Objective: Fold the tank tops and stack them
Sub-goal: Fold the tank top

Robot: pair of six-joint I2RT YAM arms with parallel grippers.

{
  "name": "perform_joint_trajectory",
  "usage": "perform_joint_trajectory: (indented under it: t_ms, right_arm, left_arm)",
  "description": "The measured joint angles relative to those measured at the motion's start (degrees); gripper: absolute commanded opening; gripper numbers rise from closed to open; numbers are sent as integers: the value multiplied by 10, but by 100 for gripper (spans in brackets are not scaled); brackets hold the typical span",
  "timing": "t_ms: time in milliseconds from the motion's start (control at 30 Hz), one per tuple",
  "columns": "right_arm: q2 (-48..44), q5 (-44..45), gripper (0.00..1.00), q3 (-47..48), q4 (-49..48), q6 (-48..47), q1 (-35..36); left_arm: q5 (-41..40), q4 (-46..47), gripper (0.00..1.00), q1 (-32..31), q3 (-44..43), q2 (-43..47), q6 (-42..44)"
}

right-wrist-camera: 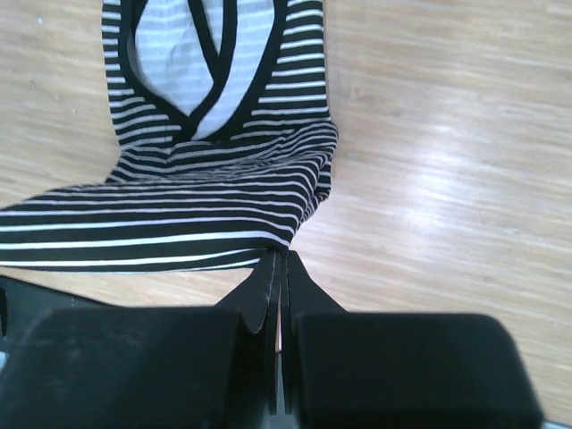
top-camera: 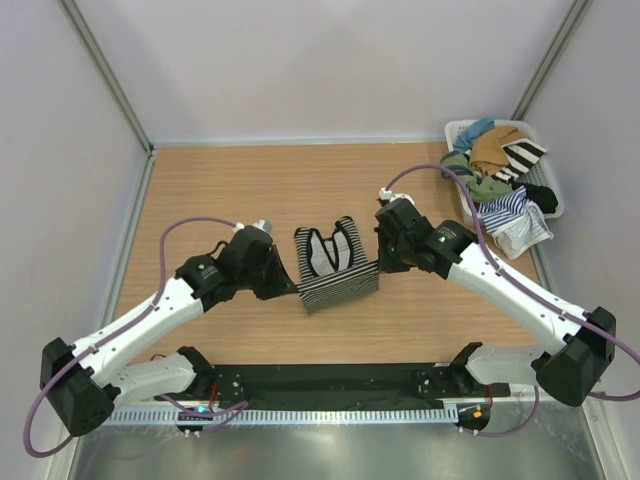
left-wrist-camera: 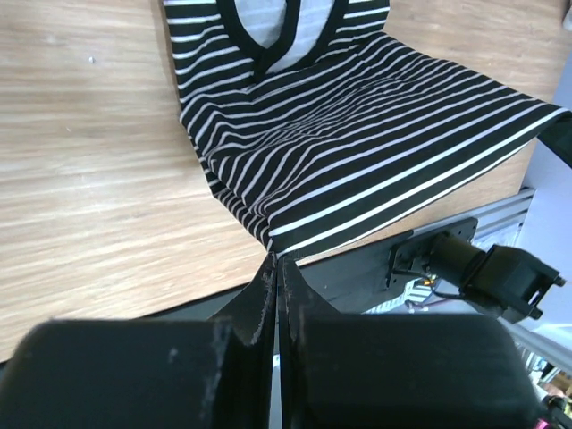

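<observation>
The fine black-and-white striped tank top (top-camera: 335, 262) lies mid-table, neckline away from the arm bases. My left gripper (top-camera: 291, 286) is shut on its near left hem corner, and my right gripper (top-camera: 377, 263) is shut on the near right hem corner. In the left wrist view the closed tips (left-wrist-camera: 275, 259) pinch the corner of the striped cloth (left-wrist-camera: 357, 134), which rises toward them. The right wrist view has the tips (right-wrist-camera: 284, 256) pinching the hem of the top (right-wrist-camera: 197, 179), which is creased across its middle. The blue-and-white tank top (top-camera: 505, 207) hangs over the basket's edge.
A white basket (top-camera: 452, 130) stands at the back right, heaped with tan, green, teal and black clothes and a bold striped cloth (top-camera: 523, 155). White walls close in the table on three sides. The black rail of the arm bases (top-camera: 330, 385) runs along the near edge.
</observation>
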State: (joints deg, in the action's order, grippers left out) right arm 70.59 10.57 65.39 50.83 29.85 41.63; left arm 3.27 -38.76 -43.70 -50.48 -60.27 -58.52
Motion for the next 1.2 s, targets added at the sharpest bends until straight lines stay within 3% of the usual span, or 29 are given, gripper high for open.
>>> perform_joint_trajectory:
  t_ms: [433, 567, 600, 667, 700, 833, 1000, 1200]
  right_arm:
    - [104, -52, 1, 52, -52, -65, -116]
    - [134, -73, 1, 64, -67, -75, -125]
    - [138, -78, 1, 64, -71, -76, -125]
    - [141, -84, 1, 64, -74, -77, -125]
    - [141, -85, 1, 64, -75, -77, -125]
    - [142, -92, 1, 70, -75, -78, -126]
    - [143, -107, 1, 75, -77, -80, -127]
    - [152, -114, 1, 78, -79, -81, -130]
  left_arm:
    - [47, 11, 0, 87, -62, -88, 53]
    - [67, 26, 21, 97, -66, -117, 63]
    - [73, 30, 38, 96, -66, -121, 65]
    - [77, 38, 58, 88, -64, -123, 72]
    - [77, 43, 62, 80, -64, -121, 74]
    - [68, 64, 72, 45, -56, -101, 88]
    - [64, 87, 73, 24, -54, -85, 127]
    - [64, 90, 72, 6, -72, -139, 173]
